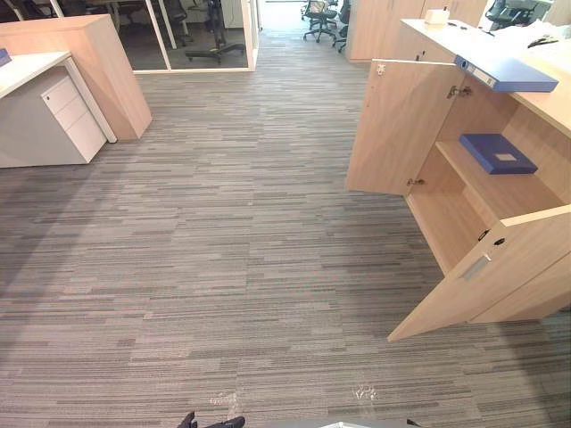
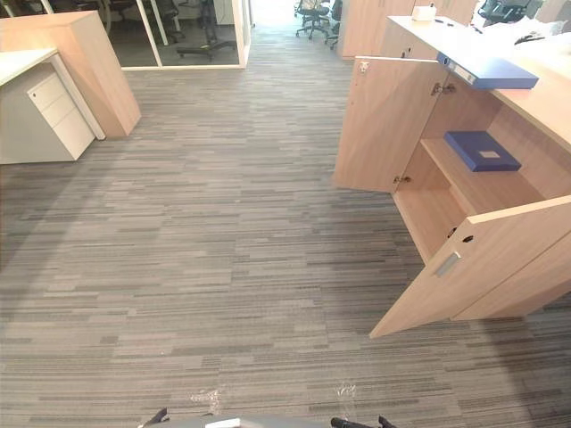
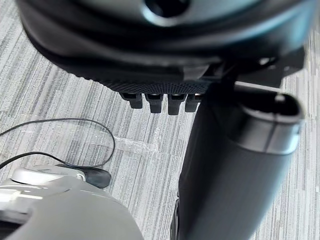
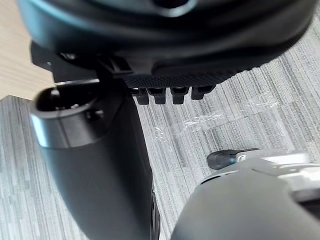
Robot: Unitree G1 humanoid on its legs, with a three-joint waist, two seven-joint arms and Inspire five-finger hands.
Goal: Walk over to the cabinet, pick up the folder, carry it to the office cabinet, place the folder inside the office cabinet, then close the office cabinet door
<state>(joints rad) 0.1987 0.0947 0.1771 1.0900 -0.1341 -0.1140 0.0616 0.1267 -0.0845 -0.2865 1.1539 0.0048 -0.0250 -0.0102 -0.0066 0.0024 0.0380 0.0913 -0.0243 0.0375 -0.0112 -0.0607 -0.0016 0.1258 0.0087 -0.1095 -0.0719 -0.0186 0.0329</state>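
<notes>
Hanging empty with fingers slack, left hand (image 3: 150, 45) and right hand (image 4: 170, 45); best walk toward cabinet (image 1: 551, 109), skirting its near open door (image 1: 495, 272), to face folder (image 1: 513, 76) on its top.

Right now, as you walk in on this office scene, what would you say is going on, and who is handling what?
Nothing is being handled yet. The robot stands on the grey carpet, off to one side of a wooden cabinet whose two doors are open. A blue folder lies on the cabinet's top, and a second blue folder lies flat on the shelf inside. The left robot hand and the right robot hand hang over the carpet, fingers relaxed and holding nothing.
</notes>
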